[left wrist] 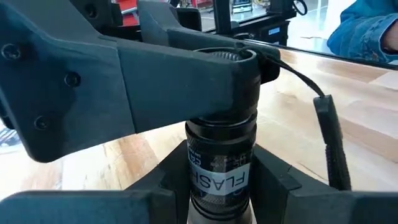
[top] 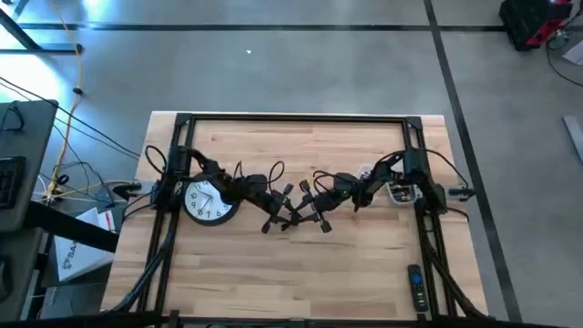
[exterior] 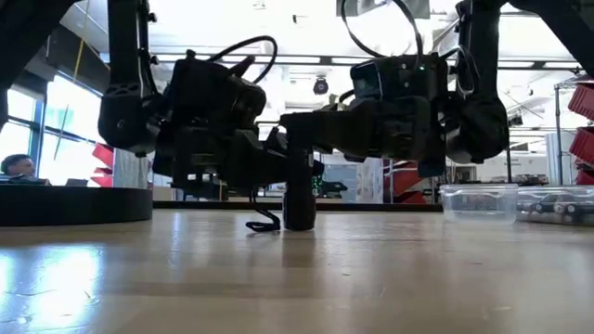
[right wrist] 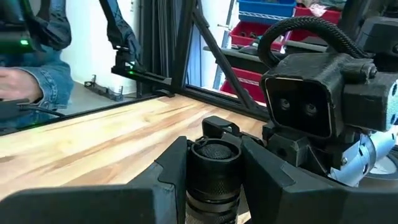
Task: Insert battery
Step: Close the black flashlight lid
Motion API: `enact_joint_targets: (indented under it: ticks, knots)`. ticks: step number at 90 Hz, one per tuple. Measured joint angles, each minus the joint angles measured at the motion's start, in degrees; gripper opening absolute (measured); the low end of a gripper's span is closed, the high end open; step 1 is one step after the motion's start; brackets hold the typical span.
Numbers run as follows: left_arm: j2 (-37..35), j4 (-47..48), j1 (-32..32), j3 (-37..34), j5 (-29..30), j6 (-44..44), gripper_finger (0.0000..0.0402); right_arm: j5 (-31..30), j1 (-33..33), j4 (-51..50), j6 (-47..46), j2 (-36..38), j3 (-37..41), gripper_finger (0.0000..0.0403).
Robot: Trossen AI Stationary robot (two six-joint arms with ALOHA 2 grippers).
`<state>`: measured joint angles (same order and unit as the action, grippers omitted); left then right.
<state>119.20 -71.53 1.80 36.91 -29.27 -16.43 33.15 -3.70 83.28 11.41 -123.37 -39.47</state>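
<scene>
While upright on table (exterior: 390, 269), flashlight (exterior: 299, 176) sits pinched between left gripper (left wrist: 217, 186) low and right gripper (right wrist: 214, 174) at cap.

Around one flashlight (top: 293, 217) standing mid-tabletop (top: 301, 273): two claws, left claw (top: 278, 211) and right claw (top: 310, 211); one wall clock (top: 209, 201); two clear containers (top: 401, 192); one remote control (top: 415, 288).
</scene>
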Motion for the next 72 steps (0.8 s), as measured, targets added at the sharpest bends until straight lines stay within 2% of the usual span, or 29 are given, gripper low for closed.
enact_joint_targets:
  ticks: [21,40,72]
  knots:
    - [0.0,-0.78,-0.18,-0.04,0.58,-0.23,0.0096,1.21,-0.32,0.14,2.15,-0.02,-0.21,0.0087]
    - [0.0,-0.83,-0.02,-0.13,0.83,-0.26,0.0096,7.66,-2.27,-4.41,2.25,0.0,-3.0,0.0087]
    - [0.0,-0.83,1.22,0.0,1.76,-0.15,0.0096,13.62,-5.76,-4.84,3.15,-0.02,-3.32,0.0087]
